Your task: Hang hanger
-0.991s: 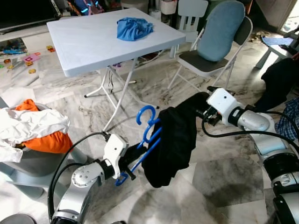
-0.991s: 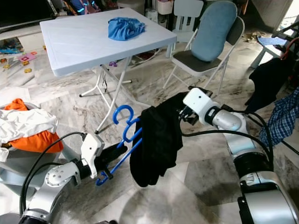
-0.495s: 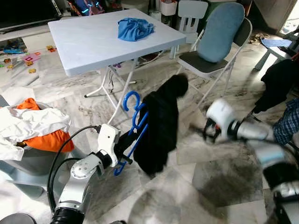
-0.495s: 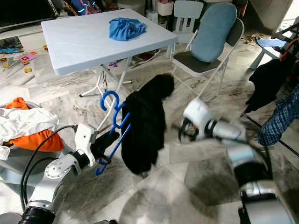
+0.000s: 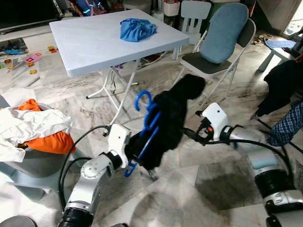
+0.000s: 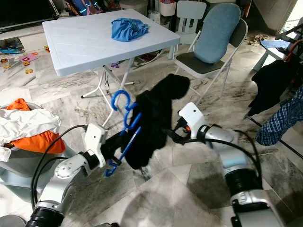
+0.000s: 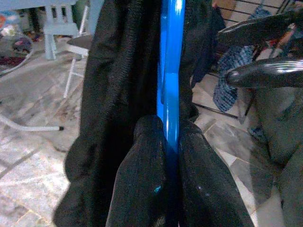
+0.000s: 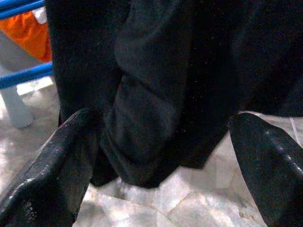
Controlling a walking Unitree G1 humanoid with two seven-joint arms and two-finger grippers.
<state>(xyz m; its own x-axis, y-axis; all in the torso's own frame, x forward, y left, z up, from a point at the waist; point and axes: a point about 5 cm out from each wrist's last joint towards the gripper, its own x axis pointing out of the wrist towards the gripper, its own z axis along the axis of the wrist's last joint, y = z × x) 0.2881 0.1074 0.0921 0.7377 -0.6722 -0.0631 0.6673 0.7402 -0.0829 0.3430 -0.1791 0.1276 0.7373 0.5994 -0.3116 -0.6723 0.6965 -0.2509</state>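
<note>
Centre of the frame: blue hanger (image 5: 147, 124) with a black garment (image 5: 168, 120) draped over it, held above the marble floor (image 5: 222, 182).
Left tool (image 7: 165, 156): clenched on the lower bar of the hanger, hook pointing up.
Right tool (image 8: 161, 142): fingers spread wide, just beside the garment, grasping nothing.
Upper left: white folding table (image 5: 90, 42) with a blue cloth (image 5: 136, 28).
Risk: the garment sits bunched to one side; if the hanger tilts, it may slide off to the floor.
</note>
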